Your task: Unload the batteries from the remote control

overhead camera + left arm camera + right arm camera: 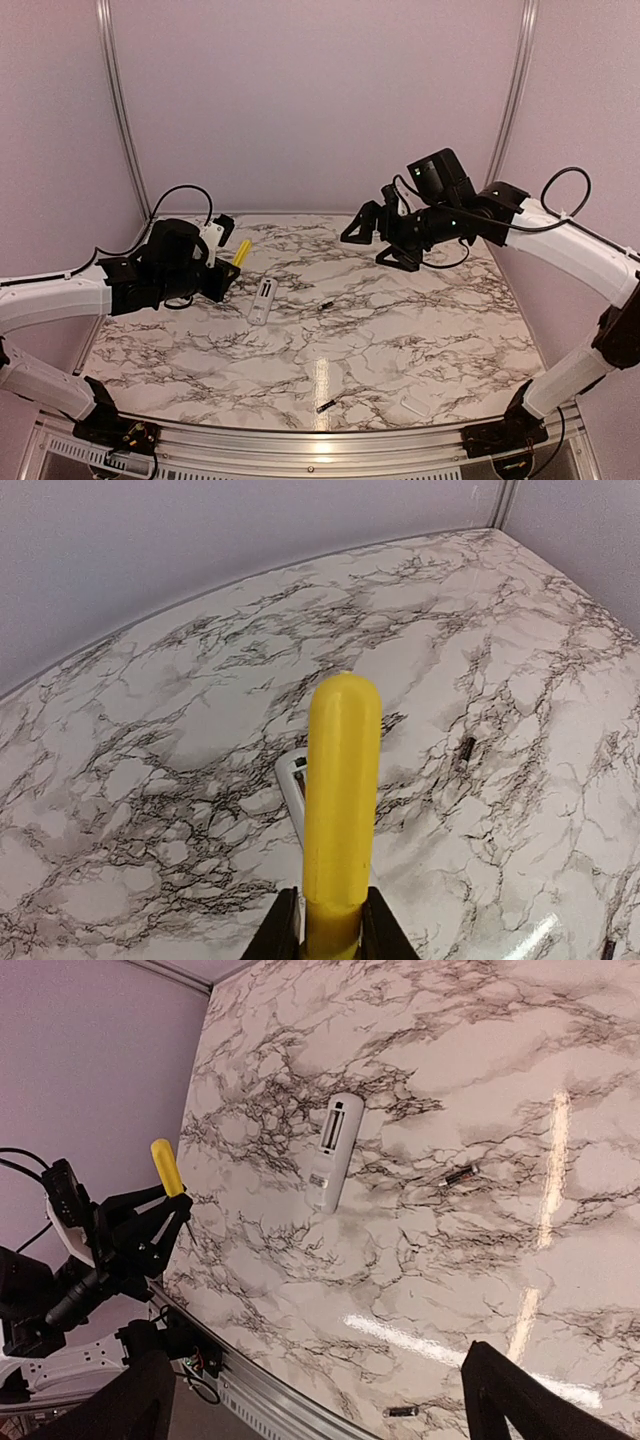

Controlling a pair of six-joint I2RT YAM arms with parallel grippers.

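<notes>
1. White plastic remote (pixel 262 300) lies flat on the marble worktop (pixel 450 330), left of the middle and a little nearer the far edge. Its recessed face is turned up.
2. One battery (pixel 325 306) lies just to the right of the remote, close to the middle of the worktop and not touching the remote.
3. The second battery (pixel 326 405) lies well apart from the first, close to the near edge, about midway along it.
4. A small flat white cover (pixel 415 405) rests near the near edge too, further toward the right corner.
5. My left gripper (pixel 335 930) is clamped tight on a yellow-handled screwdriver (pixel 340 810). The handle sticks out past the fingers, and I hold it off the surface, toward the far left corner and just left of the remote.
6. My right gripper (pixel 320 1355) has its jaws spread wide with nothing between them. It hangs above the far right part of the worktop.
</notes>
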